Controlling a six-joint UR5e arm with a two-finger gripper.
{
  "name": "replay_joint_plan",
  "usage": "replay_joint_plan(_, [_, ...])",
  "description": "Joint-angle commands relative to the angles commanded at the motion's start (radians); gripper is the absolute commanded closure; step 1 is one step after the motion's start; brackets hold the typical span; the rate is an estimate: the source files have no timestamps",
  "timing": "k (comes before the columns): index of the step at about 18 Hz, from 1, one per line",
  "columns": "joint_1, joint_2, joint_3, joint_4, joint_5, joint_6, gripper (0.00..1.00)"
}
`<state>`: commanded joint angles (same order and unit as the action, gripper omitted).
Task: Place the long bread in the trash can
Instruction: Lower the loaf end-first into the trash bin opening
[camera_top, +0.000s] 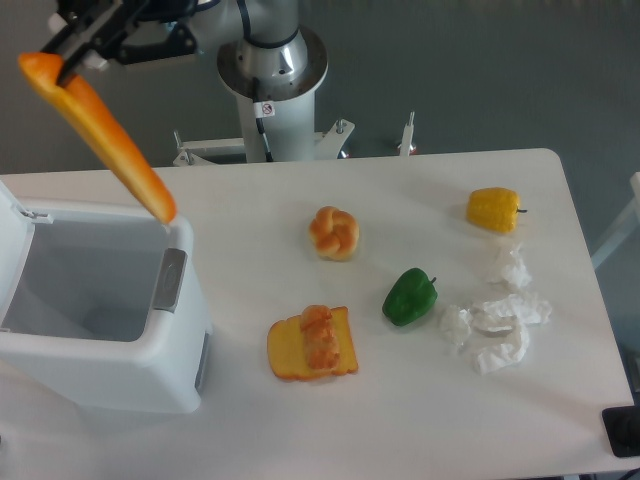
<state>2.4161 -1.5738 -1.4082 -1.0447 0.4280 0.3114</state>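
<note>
The long bread (100, 140) is a glossy orange loaf hanging tilted in the air, its upper end at the top left and its lower tip just over the right rim of the trash can (110, 372). My gripper (68, 62) is shut on the bread's upper end. The trash can is a white bin at the left with a grey inside and its lid swung open.
On the table lie a knotted bun (334, 233), a toast slice with topping (311, 344), a green pepper (409, 297), a yellow pepper (493, 209) and crumpled white paper (496, 323). The robot's base (271, 70) stands behind the table.
</note>
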Motion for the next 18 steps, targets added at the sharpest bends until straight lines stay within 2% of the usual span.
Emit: replay_joint_plan(18, [-0.065, -0.103, 0.0, 0.026, 0.003, 0.028, 1.0])
